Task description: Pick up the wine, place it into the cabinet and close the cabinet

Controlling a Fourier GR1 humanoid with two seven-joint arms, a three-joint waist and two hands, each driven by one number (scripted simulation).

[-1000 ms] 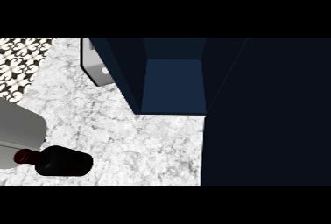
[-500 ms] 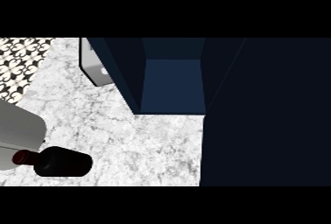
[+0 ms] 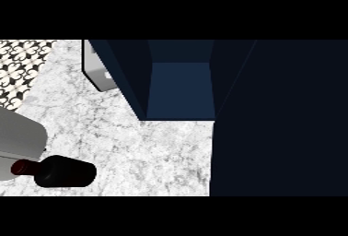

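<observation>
The wine (image 3: 62,171) stands on the marble bench (image 3: 136,147) at lower left, no label readable; the open navy cabinet (image 3: 178,87) stands beyond; neither hand shows, only a grey appliance (image 3: 19,136).

You see the wine (image 3: 62,171), a dark bottle with a dark red neck, standing upright at the lower left of the marble tabletop (image 3: 136,147). The navy cabinet (image 3: 178,90) stands open, well apart.
</observation>
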